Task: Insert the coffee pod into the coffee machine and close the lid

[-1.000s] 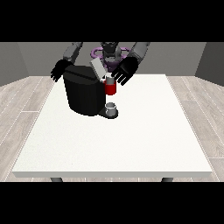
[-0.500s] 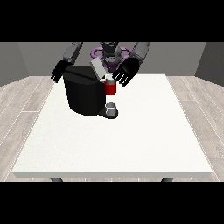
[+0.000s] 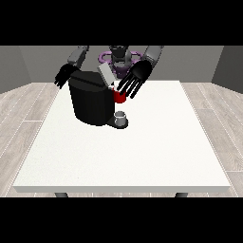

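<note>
Beside the black boxy coffee machine (image 3: 90,102) on your white worktop (image 3: 142,147), the robot hand at the view's right (image 3: 135,78) hovers with fingers spread over the red object to the right of the raised grey lid (image 3: 105,74); the pod isn't visible.

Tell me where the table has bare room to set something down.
The table is bare across its whole near half and along its right side. Crowded: the far left, where the coffee machine stands with a grey thing at its base, under the robot hand.

Both arms reach forward; the hand at the view's right (image 3: 136,77) hangs palm-down with fingers spread straight, the hand at the view's left (image 3: 64,75) droops, fingers relaxed.
</note>
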Controlling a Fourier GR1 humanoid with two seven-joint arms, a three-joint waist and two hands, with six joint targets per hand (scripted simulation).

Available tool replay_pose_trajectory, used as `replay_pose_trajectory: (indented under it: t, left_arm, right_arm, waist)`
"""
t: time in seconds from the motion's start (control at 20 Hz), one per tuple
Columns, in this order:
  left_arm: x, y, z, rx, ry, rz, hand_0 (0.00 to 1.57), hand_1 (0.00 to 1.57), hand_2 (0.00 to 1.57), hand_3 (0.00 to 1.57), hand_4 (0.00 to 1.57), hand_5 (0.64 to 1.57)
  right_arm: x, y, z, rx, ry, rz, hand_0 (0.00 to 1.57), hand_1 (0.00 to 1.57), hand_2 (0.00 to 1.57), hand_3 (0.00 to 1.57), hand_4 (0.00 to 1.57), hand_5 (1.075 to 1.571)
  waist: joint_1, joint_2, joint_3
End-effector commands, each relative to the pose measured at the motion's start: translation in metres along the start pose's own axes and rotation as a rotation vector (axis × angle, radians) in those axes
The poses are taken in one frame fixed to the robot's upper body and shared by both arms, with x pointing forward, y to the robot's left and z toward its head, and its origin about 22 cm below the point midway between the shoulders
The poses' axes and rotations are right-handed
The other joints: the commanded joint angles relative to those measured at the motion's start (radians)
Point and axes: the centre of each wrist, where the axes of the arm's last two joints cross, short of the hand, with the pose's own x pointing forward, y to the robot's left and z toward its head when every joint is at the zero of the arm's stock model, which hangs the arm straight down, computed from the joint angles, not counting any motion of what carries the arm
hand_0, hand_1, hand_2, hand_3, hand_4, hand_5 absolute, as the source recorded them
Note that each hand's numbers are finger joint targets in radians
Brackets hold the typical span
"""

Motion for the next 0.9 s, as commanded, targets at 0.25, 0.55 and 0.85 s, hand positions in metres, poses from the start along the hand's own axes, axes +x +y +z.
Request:
replay_pose_trajectory:
  t: [0.25,0.55,0.85]
  left_arm:
    - [0.0,-0.02,0.0,-0.068,0.007,0.012,0.0,0.0,0.0,0.0,0.0,1.571]
    - [-0.022,-0.03,0.012,-0.03,0.017,0.007,0.0,0.0,0.0,0.0,0.0,1.571]
    - [-0.013,-0.091,0.015,-0.086,0.021,0.322,0.0,0.0,0.0,0.0,0.0,1.571]
  right_arm:
    - [-0.012,-0.001,0.01,-0.021,0.032,0.003,0.0,0.0,0.0,0.0,0.42,1.571]
    - [-0.015,0.004,0.023,-0.006,0.021,-0.02,0.0,0.0,0.0,0.0,0.38,1.571]
    - [-0.054,-0.025,0.046,-0.108,0.124,-0.027,0.0,0.0,0.0,0.0,0.42,1.571]
  waist:
    - [0.029,-0.067,-0.0012]
    - [0.026,-0.078,-0.0016]
    - [0.138,-0.215,-0.0013]
